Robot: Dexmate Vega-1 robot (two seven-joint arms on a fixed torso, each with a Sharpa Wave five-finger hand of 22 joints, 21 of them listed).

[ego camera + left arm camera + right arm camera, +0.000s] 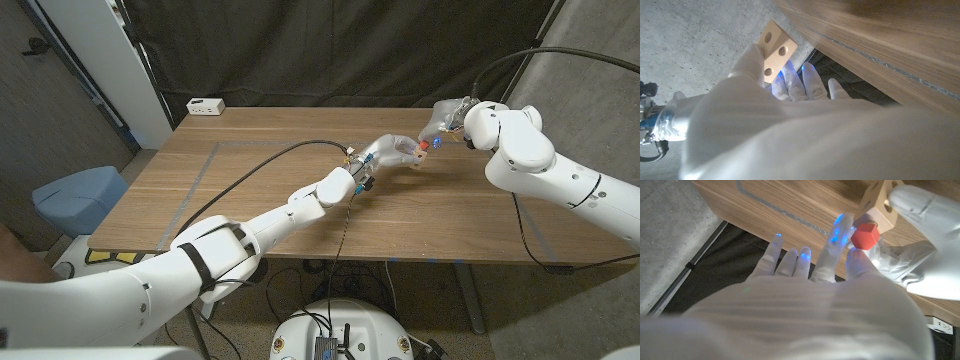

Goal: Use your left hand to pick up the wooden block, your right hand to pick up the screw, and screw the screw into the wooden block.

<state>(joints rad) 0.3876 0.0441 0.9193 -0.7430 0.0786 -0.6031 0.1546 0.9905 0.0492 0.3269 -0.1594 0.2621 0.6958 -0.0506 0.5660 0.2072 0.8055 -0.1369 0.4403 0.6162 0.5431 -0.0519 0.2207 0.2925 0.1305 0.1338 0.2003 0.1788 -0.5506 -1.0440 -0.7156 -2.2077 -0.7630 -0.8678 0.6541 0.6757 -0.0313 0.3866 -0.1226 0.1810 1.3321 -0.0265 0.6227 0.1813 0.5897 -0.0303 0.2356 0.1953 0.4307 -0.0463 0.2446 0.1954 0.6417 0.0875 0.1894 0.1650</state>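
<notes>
wooden block (774,50): drilled holes, gripped in our left hand (385,153) above the table (250,190), raised, we judge, to present a hole. screw (864,235): red hex head, pinched by our right hand (447,122), touching the block, apparently for threading. containers: none. white box (205,106): on table's far corner

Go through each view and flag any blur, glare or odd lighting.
Head view: evenly lit and sharp, dark curtain behind the table. Left wrist view: the left robot hand is a washed-out, blurred white mass up close; the wooden block is sharper, with blue glow on the fingers. Right wrist view: the right robot hand is soft and overexposed, blue light spots on its fingertips; the red screw head reads clearly.
</notes>
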